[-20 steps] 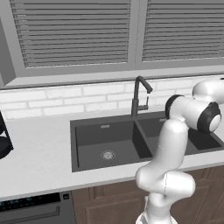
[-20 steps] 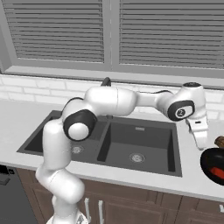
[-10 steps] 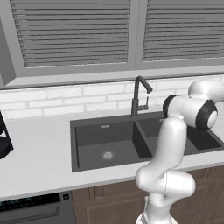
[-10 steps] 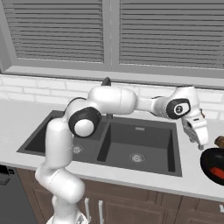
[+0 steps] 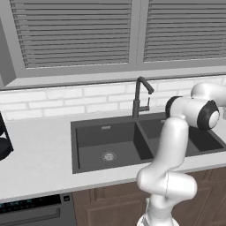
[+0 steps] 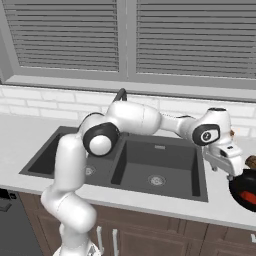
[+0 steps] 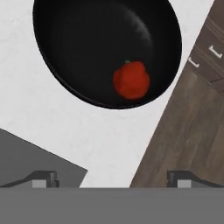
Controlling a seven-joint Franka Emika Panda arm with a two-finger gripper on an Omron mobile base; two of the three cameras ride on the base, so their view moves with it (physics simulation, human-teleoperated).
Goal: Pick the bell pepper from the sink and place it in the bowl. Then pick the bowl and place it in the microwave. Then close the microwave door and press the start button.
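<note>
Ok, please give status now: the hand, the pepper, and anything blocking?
Hand open, empty, above the counter between the sink and the bowl. Bell pepper lies inside the bowl, on the counter beside the sink. Nothing between hand and bowl.

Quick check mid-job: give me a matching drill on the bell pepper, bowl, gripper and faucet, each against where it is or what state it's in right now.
Things:
1. bell pepper
2. bowl
3. gripper
4. faucet

Places or states:
A. on the white counter near its front edge, right of the sink
B. open and holding nothing, beside the bowl on the sink side
C. behind the sink, at the divider between the basins
D. lying inside the bowl

Pairs: 1-D, 2-A, 3-B, 4-C
</note>
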